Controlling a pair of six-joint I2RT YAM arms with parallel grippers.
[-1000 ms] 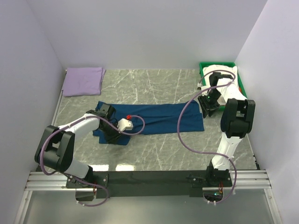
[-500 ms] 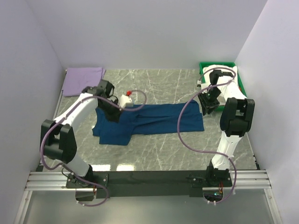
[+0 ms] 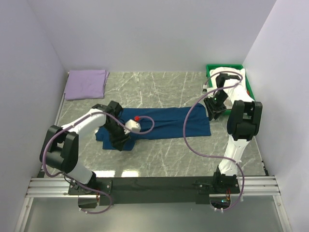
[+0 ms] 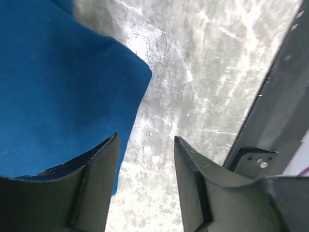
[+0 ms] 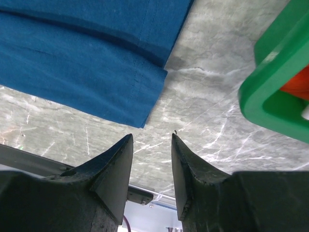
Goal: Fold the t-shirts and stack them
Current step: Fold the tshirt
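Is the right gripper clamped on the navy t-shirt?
No, the right gripper is open over bare table, with the navy t-shirt lying beyond its fingertips.

Bin (image 5: 270,113) right of right pincer (image 5: 150,137): cut by frame edge, orange cloth (image 5: 298,84) inside a mere sliver. Navy tee (image 4: 58,82) left of left pincer (image 4: 146,137): cropped top, left.

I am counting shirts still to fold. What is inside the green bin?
A white t-shirt lies in the green bin; the right wrist view shows orange-red cloth there too. The right arm hides the rest.
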